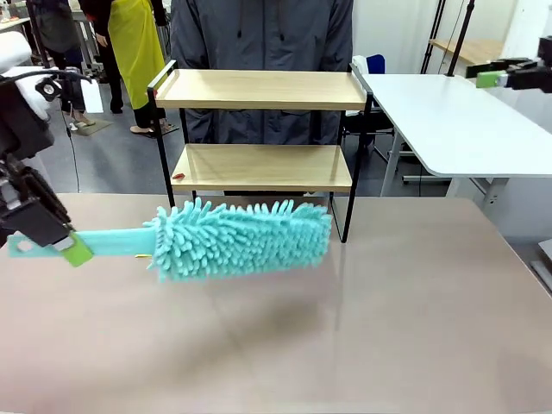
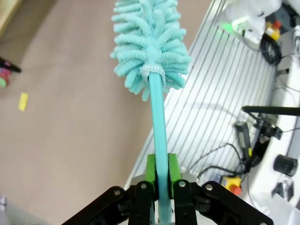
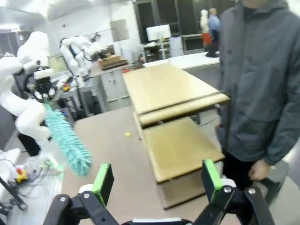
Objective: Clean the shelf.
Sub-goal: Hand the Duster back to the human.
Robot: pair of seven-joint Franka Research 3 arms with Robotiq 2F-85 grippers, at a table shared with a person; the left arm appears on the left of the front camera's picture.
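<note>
Two tiers, one tool, two pincers.

1. Shelf: light wooden boards in a thin black frame. It stands upright at the far side of the surface, with a person close behind it.
2. Left pincer: clamped tight on the flat handle of a teal fluffy duster, one green pad on each side. It sits left of the shelf, on the robot's side.
3. Duster head: held roughly level across the front of the shelf, higher than the bottom board. It is clear of the frame, touching neither board.
4. Right pincer: jaws wide apart and holding nothing. It is raised well to the right of the shelf at about top-board height, looking toward it.
5. Small red object: lies at the left end of the shelf's lower board.

Step in hand, as judged: bringing the duster up to a board.

Handling notes:
- Raise the head above the board's front edge before moving in.
- Enter between the raised end rails rather than over them.
- Keep the handle level so the fibres meet the wood, not the spine.
- Sweep lengthwise with light pressure, since the rack looks slight and could slide toward the person.
- The long handle may twist in the grip.
- The lower tier offers little headroom.
</note>
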